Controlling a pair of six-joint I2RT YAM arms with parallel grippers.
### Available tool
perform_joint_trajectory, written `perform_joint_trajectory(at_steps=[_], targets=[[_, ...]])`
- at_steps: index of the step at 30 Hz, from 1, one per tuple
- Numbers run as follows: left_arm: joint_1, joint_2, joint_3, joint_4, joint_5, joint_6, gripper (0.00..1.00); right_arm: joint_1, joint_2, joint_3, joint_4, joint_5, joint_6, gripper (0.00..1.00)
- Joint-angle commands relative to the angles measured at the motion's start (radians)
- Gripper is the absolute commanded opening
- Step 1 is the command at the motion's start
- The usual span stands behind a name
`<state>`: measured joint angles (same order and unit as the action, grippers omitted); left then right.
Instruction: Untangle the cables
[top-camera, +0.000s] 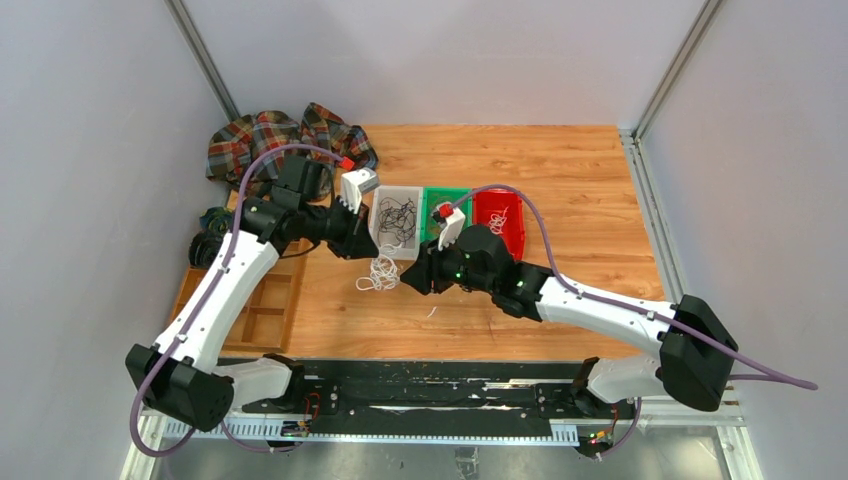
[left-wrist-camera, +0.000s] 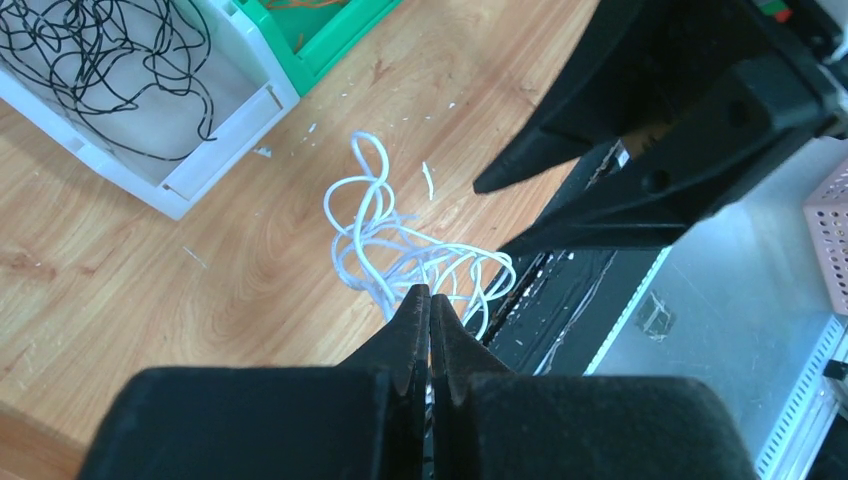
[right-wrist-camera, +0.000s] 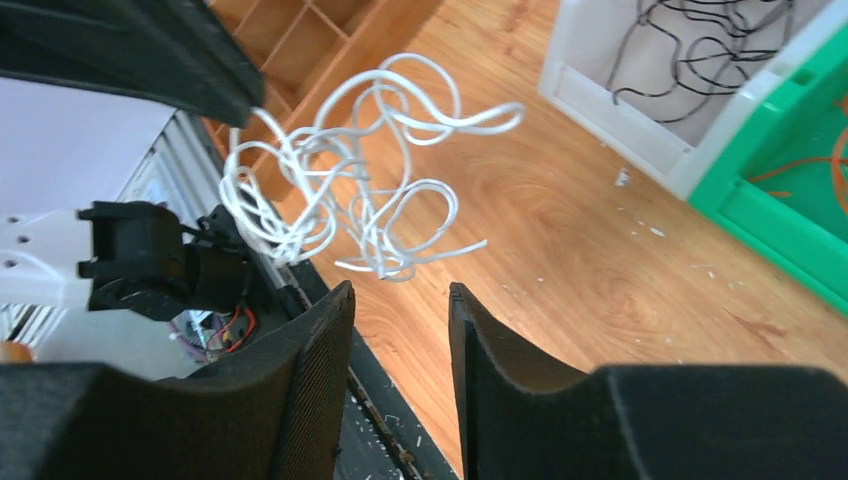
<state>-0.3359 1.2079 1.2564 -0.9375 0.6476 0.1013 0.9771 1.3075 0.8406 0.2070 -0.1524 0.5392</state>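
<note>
Three bins in a row on wooden table (top-camera: 590, 200): white bin (top-camera: 398, 189) with black cables (top-camera: 398, 220), green bin (top-camera: 447, 193) with orange cables (right-wrist-camera: 800, 165), red bin (top-camera: 497, 195) with white strands (top-camera: 497, 220). One white cable tangle (left-wrist-camera: 400, 250) pinched in pressed-together left gripper (left-wrist-camera: 430, 305), hanging in front of white bin. Right gripper (right-wrist-camera: 400, 340) spread, just beside tangle.

Robot lab cell — white panel walls (top-camera: 450, 60), aluminium posts (top-camera: 205, 60), wooden tabletop (top-camera: 580, 200), sorting bins (top-camera: 510, 240)
</note>
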Motion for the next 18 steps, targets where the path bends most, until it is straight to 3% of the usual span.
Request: perform_joint_trajectory(at_steps=[1, 4, 11, 18], targets=[[0.009, -0.033, 0.023, 0.007, 0.048, 0.006, 0.01, 0.026, 0.01, 0.054, -0.054, 0.125, -0.023, 0.42], [0.008, -0.033, 0.025, -0.004, 0.063, 0.012, 0.01, 0.042, 0.021, 0.087, -0.057, 0.15, -0.056, 0.46], [0.008, -0.031, 0.044, -0.032, 0.048, 0.036, 0.01, 0.091, -0.055, 0.008, 0.136, 0.179, -0.139, 0.49], [0.008, -0.033, 0.065, -0.034, 0.036, 0.025, 0.01, 0.11, -0.035, 0.04, 0.153, 0.192, -0.186, 0.5]])
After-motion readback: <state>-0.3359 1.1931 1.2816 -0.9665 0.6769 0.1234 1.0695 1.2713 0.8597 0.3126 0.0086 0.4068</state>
